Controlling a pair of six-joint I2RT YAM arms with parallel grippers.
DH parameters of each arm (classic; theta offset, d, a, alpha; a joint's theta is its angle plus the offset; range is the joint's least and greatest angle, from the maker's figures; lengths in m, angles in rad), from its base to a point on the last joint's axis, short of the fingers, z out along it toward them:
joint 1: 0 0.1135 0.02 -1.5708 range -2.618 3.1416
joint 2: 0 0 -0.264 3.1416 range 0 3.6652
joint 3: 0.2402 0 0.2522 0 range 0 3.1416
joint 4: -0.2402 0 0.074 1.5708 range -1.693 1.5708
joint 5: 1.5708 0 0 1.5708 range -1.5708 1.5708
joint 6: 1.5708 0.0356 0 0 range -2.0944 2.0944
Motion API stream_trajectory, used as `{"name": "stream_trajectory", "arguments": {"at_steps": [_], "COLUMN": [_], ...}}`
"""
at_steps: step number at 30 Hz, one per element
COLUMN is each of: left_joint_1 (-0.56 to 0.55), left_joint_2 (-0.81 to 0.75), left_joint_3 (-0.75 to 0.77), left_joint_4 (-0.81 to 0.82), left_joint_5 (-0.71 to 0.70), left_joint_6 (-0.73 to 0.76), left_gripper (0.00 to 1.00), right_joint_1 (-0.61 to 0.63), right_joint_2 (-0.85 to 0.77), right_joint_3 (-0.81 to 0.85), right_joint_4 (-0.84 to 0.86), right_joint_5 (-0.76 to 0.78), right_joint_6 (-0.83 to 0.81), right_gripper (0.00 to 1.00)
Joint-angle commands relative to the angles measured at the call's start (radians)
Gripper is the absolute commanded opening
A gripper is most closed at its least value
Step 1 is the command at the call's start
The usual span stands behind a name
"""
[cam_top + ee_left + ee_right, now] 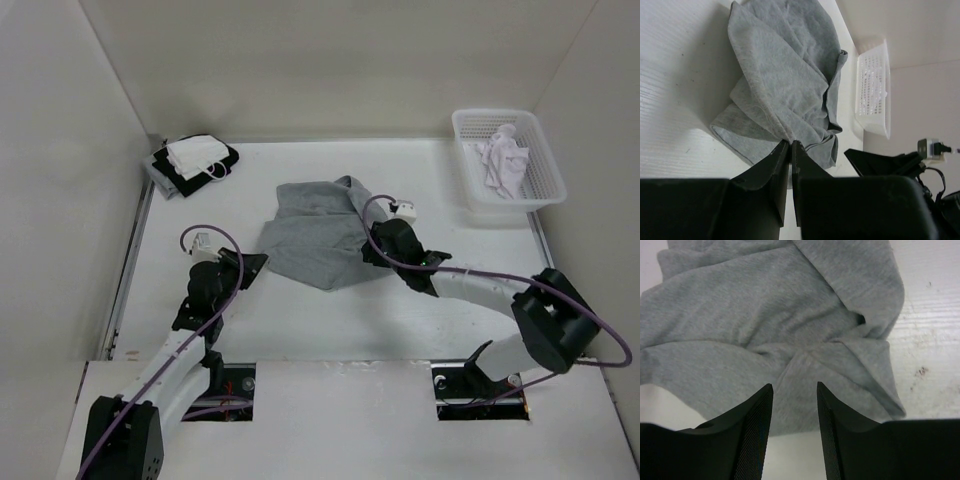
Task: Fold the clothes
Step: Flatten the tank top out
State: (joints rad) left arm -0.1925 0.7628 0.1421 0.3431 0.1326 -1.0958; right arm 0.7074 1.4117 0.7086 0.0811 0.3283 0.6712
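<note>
The clothes, a crumpled heather-grey T-shirt [318, 232], lie mid-table. My left gripper [260, 264] is at the shirt's left corner. In the left wrist view its jaws [790, 142] stand almost together, and folds of the shirt [780, 65] gather into the tips, pinched there. My right gripper [368, 250] is at the shirt's right edge. In the right wrist view it [794, 385] stands open just above the cloth [765, 315], with nothing between its fingers [757, 415].
A white basket [540, 150] holding a white garment [503, 160] stands at the back right. A black-and-white stack of clothes [195, 162] lies at the back left. Walls close in the table on three sides.
</note>
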Motion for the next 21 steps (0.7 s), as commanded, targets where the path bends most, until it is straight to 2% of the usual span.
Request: {"name": "stream_trajectory", "arguments": {"at_steps": [1,11,14,16,17,18,19,21], "left_joint_1": [-0.008,-0.014,-0.014,-0.009,-0.006,-0.003,-0.003,-0.003], "left_joint_2": [0.026,0.107,0.124,0.125,0.127,0.127,0.127,0.122], "left_joint_3": [0.01,-0.001,-0.007,-0.01,-0.012,-0.012,-0.012,-0.013], "left_joint_4": [0.112,0.204,0.224,0.227,0.228,0.228,0.228,0.228], "left_joint_5": [0.009,0.033,0.038,0.038,0.038,0.038,0.038,0.038], "left_joint_6": [0.024,0.016,0.013,0.013,0.014,0.014,0.014,0.013], "left_gripper": [0.05,0.05,0.05,0.05,0.05,0.05,0.05,0.05], "right_joint_1": [-0.015,-0.041,-0.041,-0.041,-0.044,-0.046,-0.046,-0.039], "right_joint_2": [0.091,0.217,0.23,0.233,0.233,0.227,0.208,0.138], "right_joint_3": [0.103,0.176,0.18,0.167,0.155,0.147,0.131,0.085], "right_joint_4": [0.043,0.039,0.037,0.04,0.042,0.037,0.037,0.036], "right_joint_5": [-0.014,-0.002,-0.018,-0.041,-0.064,-0.058,-0.049,-0.015], "right_joint_6": [-0.073,-0.085,-0.079,-0.071,-0.062,-0.061,-0.058,-0.059], "right_gripper": [0.45,0.44,0.32,0.31,0.18,0.11,0.06,0.02]}}
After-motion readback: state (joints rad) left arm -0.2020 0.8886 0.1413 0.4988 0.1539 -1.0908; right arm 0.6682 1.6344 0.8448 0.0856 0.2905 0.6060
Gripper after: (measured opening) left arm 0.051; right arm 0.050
